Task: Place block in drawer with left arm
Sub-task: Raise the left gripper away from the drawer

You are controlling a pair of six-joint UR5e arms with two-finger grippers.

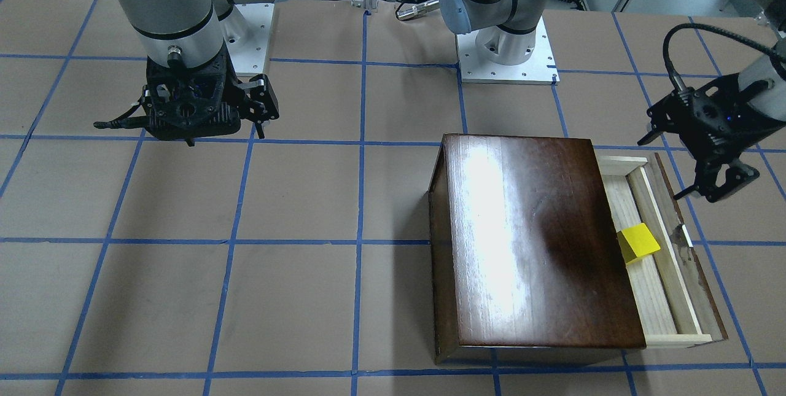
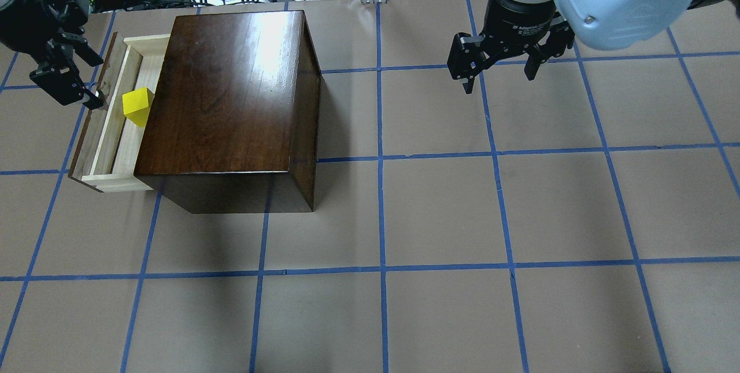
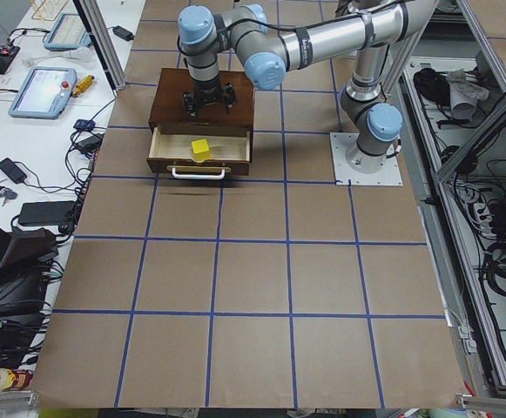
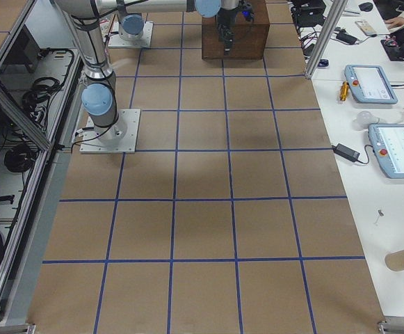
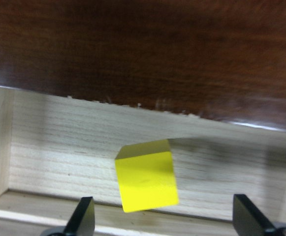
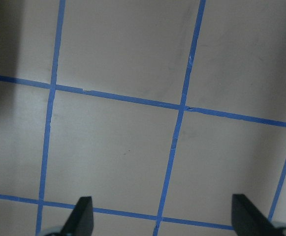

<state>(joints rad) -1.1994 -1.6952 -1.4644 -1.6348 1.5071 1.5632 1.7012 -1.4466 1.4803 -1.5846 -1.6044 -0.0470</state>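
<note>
- The table is covered in brown paper with a blue tape grid.
- A glossy dark-brown wooden box sits on the robot's left half of it.
- The drawer stands pulled out of the box – pale wood inside, with a dark front panel.
- The left gripper, with its blue light, hangs above the drawer's front edge. Its fingers are spread wide and hold nothing (the wrist camera shows both tips well clear of the cube).
- The right gripper hovers over bare table, well apart from the box, its fingers likewise spread and empty.
- The block – small and bright yellow – rests on the drawer floor, slightly askew, just beside the box's opening.
</note>
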